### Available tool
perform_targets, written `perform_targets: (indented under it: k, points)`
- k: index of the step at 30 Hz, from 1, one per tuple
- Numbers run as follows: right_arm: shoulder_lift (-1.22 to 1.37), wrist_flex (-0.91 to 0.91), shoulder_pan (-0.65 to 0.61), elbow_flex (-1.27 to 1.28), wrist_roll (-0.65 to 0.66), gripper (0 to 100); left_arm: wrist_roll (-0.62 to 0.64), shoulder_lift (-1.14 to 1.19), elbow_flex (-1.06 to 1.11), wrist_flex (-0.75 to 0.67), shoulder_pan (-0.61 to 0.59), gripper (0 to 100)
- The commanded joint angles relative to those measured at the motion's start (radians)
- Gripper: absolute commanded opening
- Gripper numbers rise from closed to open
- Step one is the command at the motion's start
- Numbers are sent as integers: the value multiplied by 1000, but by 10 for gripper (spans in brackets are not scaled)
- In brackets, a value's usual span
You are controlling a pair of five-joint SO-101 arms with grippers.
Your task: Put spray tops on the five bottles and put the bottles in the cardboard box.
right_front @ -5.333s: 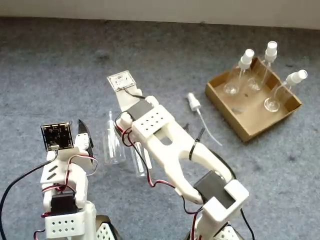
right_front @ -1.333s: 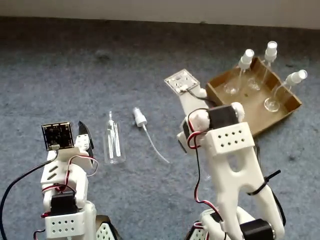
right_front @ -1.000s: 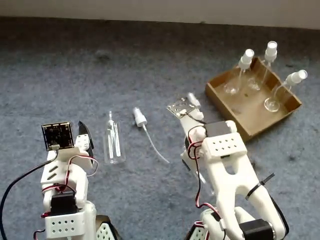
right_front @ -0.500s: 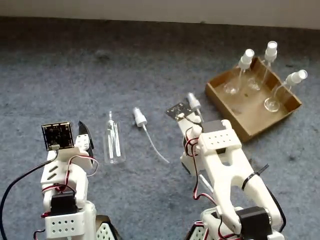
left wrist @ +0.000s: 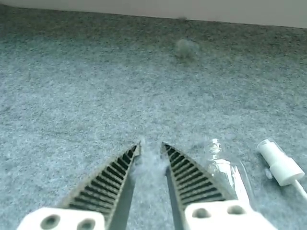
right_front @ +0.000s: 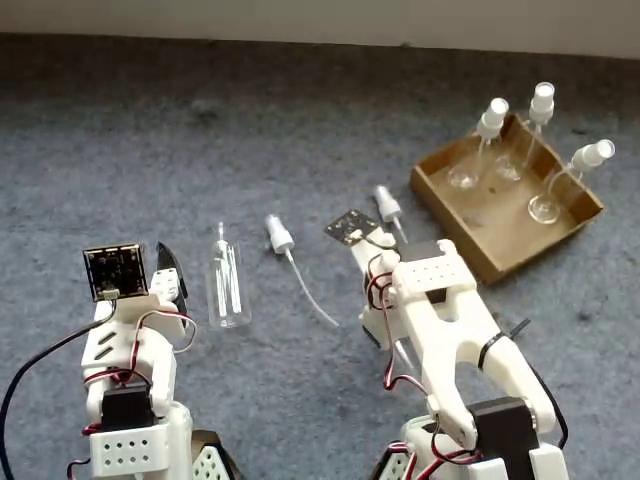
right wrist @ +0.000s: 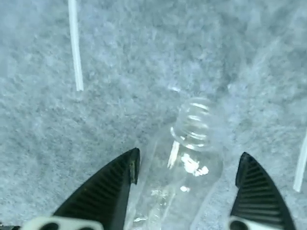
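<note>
Right arm, at 5 o'clock on the carpet [right_front: 120,130]: its right gripper [right wrist: 189,154] stands spread wide, one jaw on either side of an uncapped bottle [right wrist: 184,172] that lies on its side. The jaws are not touching it, so nothing is held.

Left arm, at 7 o'clock: the left gripper [left wrist: 151,144] shows only a narrow gap between its tips and is empty.

Risks, as I judge them:
- The bottle is round, clear and lying loose. A squeeze off its centre line could roll it or squirt it out of the jaws.
- Thin tubes lie near both jaws. One could be caught in the closing grip and dragged along.
- A bottle lifted by its body may tilt, which would make fitting a top awkward.

Count:
- One cardboard box [right_front: 450,228], at 2 o'clock.
- Five bottles. Three capped bottles [right_front: 478,148] stand in the box. One is between the right jaws. One spare bottle [right_front: 227,288] lies at 8 o'clock, just beside the left arm.
- Five spray tops. Three are fitted. Two are loose: a near spray top [right_front: 278,235] by the centre and a far spray top [right_front: 387,203] between the centre and the box.
</note>
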Motion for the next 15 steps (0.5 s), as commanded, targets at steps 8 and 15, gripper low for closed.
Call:
perform_targets:
  k: [8,15]
  points:
    - [4,-21,8,-5,12,282,-6,-5,19,3,-8,34]
    - [4,-21,15,-15,5,333,-6,-5,19,3,-8,34]
